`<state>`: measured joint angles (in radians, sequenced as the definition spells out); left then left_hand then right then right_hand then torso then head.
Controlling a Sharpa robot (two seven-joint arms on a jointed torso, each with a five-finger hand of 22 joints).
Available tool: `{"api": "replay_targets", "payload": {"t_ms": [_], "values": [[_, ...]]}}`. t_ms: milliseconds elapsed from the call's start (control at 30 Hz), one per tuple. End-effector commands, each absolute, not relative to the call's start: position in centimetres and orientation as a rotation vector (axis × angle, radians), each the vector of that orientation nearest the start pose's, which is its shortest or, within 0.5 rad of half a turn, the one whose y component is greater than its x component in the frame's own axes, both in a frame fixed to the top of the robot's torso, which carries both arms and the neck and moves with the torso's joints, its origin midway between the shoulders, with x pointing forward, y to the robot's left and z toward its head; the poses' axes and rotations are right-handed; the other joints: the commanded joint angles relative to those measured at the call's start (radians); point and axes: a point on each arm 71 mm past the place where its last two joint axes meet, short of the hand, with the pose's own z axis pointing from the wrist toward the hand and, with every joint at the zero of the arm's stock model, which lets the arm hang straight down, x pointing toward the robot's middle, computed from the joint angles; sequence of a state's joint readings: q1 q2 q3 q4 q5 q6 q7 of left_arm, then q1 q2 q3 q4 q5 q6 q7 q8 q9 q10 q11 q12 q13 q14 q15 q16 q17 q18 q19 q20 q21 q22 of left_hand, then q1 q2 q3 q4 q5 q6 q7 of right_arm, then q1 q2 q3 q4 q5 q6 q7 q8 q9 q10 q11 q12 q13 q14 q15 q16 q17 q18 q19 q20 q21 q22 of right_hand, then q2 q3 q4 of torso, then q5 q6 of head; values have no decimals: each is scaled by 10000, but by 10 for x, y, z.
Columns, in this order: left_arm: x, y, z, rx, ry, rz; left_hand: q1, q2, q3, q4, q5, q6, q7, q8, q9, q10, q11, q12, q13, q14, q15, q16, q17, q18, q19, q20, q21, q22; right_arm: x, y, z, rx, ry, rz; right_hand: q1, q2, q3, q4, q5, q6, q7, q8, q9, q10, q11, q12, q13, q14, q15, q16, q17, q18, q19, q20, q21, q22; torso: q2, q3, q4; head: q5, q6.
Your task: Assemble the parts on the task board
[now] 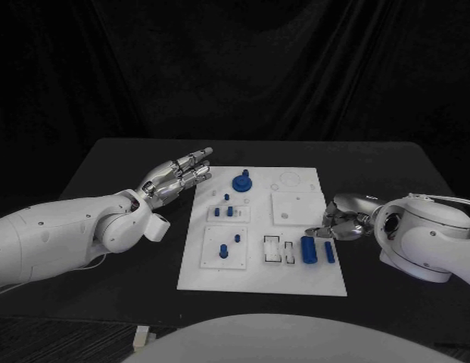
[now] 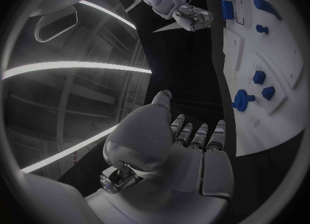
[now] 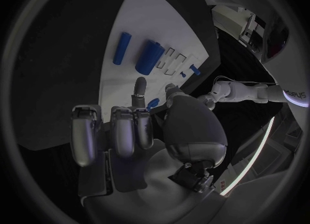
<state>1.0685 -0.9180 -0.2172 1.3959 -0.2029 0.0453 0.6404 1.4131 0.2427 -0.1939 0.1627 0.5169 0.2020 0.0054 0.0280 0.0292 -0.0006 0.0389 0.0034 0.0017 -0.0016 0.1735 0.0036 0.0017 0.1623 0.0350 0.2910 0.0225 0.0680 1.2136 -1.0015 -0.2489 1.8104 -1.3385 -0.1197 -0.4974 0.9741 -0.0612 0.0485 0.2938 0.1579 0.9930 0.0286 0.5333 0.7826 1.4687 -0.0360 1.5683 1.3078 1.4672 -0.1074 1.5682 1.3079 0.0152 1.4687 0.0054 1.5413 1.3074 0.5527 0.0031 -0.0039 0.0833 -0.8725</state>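
Note:
The white task board (image 1: 300,281) lies in the middle of the black table. On it stand a blue round knob (image 1: 241,181) and small blue pegs (image 1: 230,212). A thick blue cylinder (image 1: 308,249) and a thin one (image 1: 328,252) lie near its right edge. My left hand (image 1: 177,178) hovers by the board's far left corner, fingers stretched out flat and holding nothing; the left wrist view shows this hand (image 2: 194,146) beside the board (image 2: 278,126). My right hand (image 1: 342,219) sits at the board's right edge, most fingers (image 3: 123,131) curled in, with nothing visibly in it.
Empty rectangular slots (image 1: 278,249) sit beside the thick cylinder, and a raised square plate (image 1: 296,207) lies close to my right hand. Bare black table (image 1: 115,162) surrounds the board. A dark curtain hangs behind the table.

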Motion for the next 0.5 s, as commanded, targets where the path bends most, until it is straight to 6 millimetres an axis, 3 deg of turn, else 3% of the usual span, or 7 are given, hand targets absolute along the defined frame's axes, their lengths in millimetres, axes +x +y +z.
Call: {"api": "replay_targets", "payload": {"t_ms": [33,267,500], "values": [[436,267,-287,-9142,16166,-16923,9,94,38,-4,-6,8,1,33,8,6,42,-34,-17,16,65,-36,-17,93,48,20,10,2,392,-219,-256,-801,22299,2471,-146,41,45,-20,-51,-12,-87,98,176,1021,-76,24,2630,1036,-87,26,2629,-76,887,-70,36,2534,5,-2,6,60,-2],[436,266,-287,-9143,16192,-16960,8,95,39,-5,-4,3,-1,32,7,6,47,-34,-17,16,66,-36,-17,93,49,21,11,4,393,-212,-261,-1014,22537,2198,-270,150,16,-27,-240,11,-132,175,405,1021,-115,24,2630,1036,-121,26,2629,-85,902,-103,70,2546,15,-4,5,117,-2],[436,266,-288,-9154,16207,-16956,8,95,39,-5,-4,3,-1,32,7,6,47,-34,-17,16,66,-36,-17,93,49,21,11,4,391,-208,-269,-1212,22952,1750,-470,172,-91,-26,-825,97,-166,39,547,1021,-154,24,2630,1036,-165,26,2629,-98,925,-149,118,2563,8,-1,2,130,-2]]}}
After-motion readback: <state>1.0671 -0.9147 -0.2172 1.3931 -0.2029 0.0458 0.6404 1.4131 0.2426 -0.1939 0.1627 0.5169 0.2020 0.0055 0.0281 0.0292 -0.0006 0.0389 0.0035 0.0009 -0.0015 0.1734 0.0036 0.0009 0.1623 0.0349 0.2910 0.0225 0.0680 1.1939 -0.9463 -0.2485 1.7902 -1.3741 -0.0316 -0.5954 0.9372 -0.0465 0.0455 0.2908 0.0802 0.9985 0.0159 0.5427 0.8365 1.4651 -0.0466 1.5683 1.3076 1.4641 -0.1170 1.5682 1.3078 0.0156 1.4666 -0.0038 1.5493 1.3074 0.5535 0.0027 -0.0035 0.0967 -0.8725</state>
